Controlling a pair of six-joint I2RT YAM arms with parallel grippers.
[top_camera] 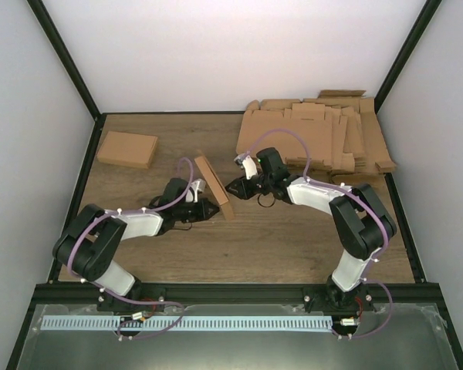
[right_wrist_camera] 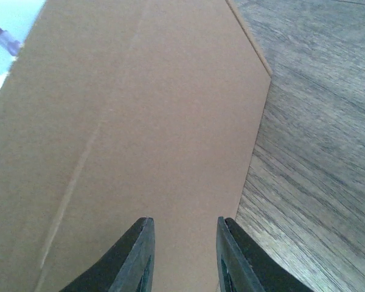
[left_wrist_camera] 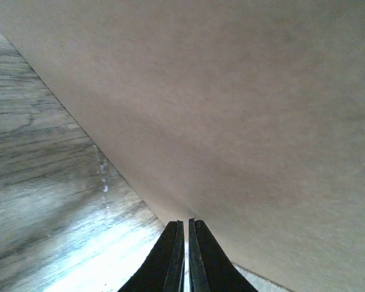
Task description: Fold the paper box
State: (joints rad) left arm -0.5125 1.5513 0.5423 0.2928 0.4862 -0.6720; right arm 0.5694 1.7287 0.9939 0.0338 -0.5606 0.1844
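Observation:
The brown paper box [top_camera: 214,187] stands tilted on its edge on the wooden table, between my two grippers. My left gripper [top_camera: 209,206] is on its left side. In the left wrist view its jaws [left_wrist_camera: 186,222] are shut with only a hairline gap, empty, and their tips touch the box's flat panel [left_wrist_camera: 243,121]. My right gripper [top_camera: 234,187] is on the box's right side. In the right wrist view it [right_wrist_camera: 184,220] is open, and the box's panel [right_wrist_camera: 140,121] with a faint crease fills the view just ahead of the tips.
A pile of flat unfolded cardboard blanks [top_camera: 316,135] lies at the back right. A folded box [top_camera: 127,149] sits at the back left. Black frame posts and white walls enclose the table [top_camera: 278,239].

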